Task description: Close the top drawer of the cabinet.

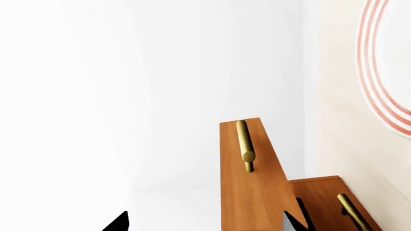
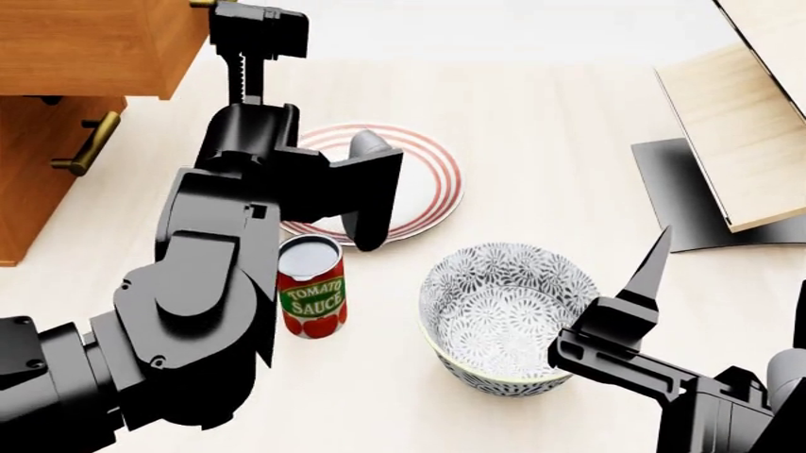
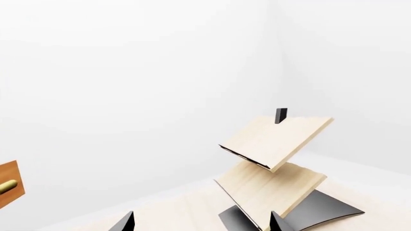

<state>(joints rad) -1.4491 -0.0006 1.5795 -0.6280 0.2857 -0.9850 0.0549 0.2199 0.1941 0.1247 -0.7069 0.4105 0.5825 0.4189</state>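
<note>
Your left hand (image 2: 252,28), jaws apart, is facing the top drawer (image 2: 101,42), which is standing open, unclosed.

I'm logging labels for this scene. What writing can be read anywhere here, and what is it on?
"TOMATO SAUCE": on the green band of the red can standing beside the patterned bowl.
No other writing shows: the plate, cabinet and pale panels carry none.

Tomato sauce can (image 2: 311,298) sits at 9 o'clock from the patterned bowl (image 2: 504,316). Red-ringed plate (image 2: 422,184) at 11, pale slanted panels (image 2: 743,132) at 2.
</note>
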